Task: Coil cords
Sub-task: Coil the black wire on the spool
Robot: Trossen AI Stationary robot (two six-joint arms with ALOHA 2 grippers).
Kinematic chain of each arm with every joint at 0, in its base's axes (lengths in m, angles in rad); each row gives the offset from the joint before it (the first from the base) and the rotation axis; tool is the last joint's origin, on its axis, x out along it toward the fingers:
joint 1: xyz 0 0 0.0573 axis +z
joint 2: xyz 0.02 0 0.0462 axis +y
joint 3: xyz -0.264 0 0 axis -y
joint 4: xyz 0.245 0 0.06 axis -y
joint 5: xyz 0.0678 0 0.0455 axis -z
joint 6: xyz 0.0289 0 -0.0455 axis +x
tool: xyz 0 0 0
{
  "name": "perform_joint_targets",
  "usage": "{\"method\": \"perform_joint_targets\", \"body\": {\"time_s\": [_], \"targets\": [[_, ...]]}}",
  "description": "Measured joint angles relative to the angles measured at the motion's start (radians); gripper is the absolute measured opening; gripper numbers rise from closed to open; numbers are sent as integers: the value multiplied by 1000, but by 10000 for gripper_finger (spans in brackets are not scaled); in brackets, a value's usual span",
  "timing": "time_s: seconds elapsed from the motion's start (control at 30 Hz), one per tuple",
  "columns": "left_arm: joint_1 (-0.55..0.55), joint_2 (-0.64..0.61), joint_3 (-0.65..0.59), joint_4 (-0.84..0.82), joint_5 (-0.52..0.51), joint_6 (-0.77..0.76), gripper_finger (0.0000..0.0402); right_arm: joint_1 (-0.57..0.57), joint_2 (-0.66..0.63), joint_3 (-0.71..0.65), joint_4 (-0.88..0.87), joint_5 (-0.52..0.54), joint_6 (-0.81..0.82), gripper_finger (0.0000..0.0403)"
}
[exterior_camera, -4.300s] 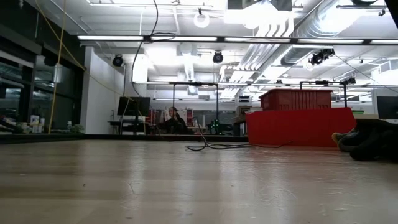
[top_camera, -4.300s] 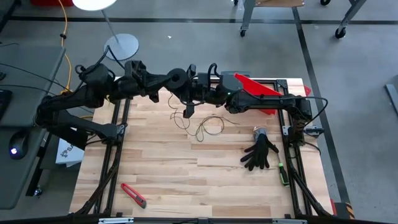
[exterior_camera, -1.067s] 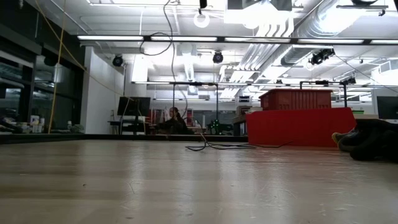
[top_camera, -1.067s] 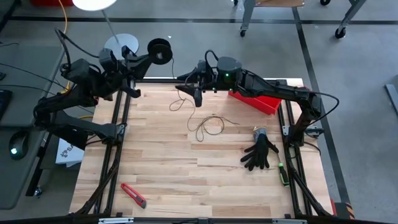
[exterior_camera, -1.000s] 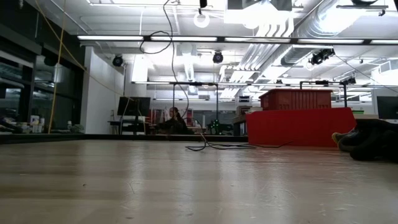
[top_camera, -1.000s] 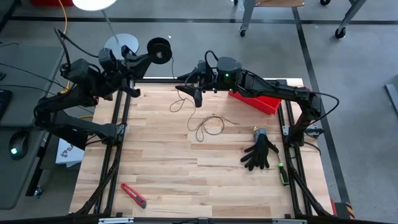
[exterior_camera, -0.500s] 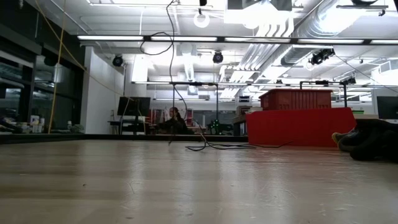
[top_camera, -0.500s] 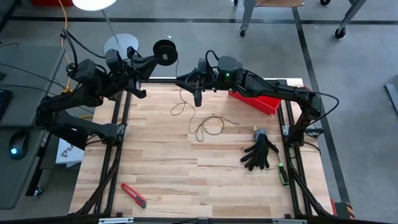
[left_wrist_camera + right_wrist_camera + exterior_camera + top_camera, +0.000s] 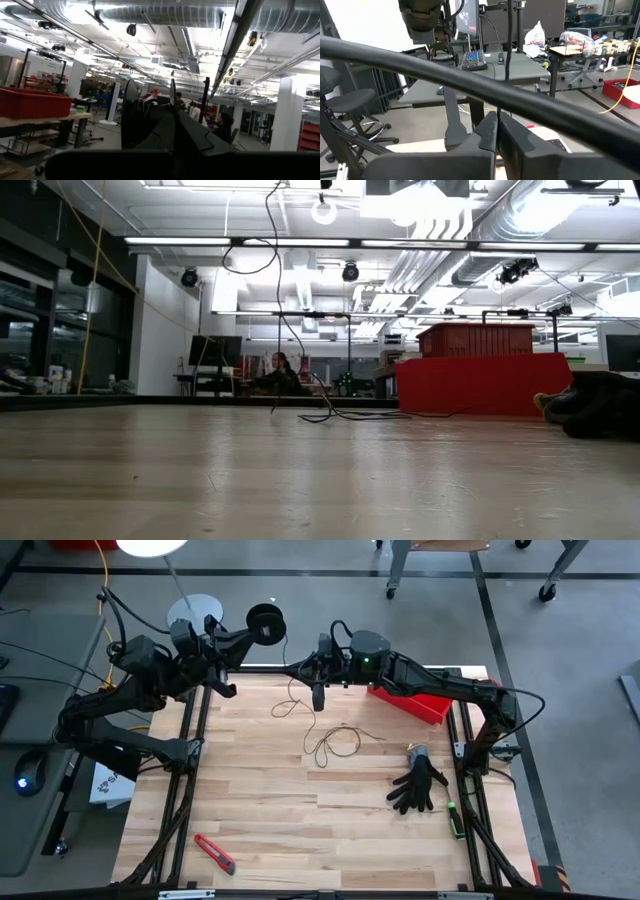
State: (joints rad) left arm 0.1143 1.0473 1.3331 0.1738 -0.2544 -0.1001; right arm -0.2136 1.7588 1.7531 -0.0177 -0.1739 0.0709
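My left gripper (image 9: 250,630) is raised past the table's far left corner and is shut on the small black spool (image 9: 265,622), which the left wrist view shows edge-on (image 9: 131,115). The thin dark cord (image 9: 292,705) hangs in a slack loop (image 9: 283,300) down to a loose coil (image 9: 335,745) lying on the wooden table (image 9: 300,830). My right gripper (image 9: 296,668) is held level above the table's far edge, pointing left toward the spool. Its fingers (image 9: 487,132) are shut on the cord. My left gripper pinches one round flange of the spool at its rim (image 9: 173,107) between its two fingers. The spool is lifted clear, with its flanges upright. My right gripper is shut on the cord's hanging stretch (image 9: 490,107), level from the table's right. The strand is barely visible at the fingertips. Below them the cord hangs slack to the table.
A red bin (image 9: 415,692) sits at the table's far right. A black glove (image 9: 418,788) and a small grey roll (image 9: 417,753) lie near the right edge, and a red cutter (image 9: 214,853) lies near the front left. A thick black cable (image 9: 530,112) crosses the right wrist view.
My left gripper has carried the spool a little up and away from my right gripper. My right gripper has moved down and sideways and its fingers are still shut. The hanging cord has swung and its loop has changed shape. The coil on the table has stayed where it was.
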Motion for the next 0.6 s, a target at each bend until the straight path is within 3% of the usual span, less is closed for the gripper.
{"method": "perform_joint_targets", "body": {"time_s": [0.13,0.27,0.43,0.6], "targets": [[5,12,0,12,-30,-47,1,45,5,0,62,5,19,2],[33,45,0,16,-20,-262,1,103,30,0,169,12,25,1],[53,83,0,37,57,-553,1,139,60,0,255,97,0,1],[58,113,0,50,211,-906,1,136,71,0,304,141,0,0]]}}
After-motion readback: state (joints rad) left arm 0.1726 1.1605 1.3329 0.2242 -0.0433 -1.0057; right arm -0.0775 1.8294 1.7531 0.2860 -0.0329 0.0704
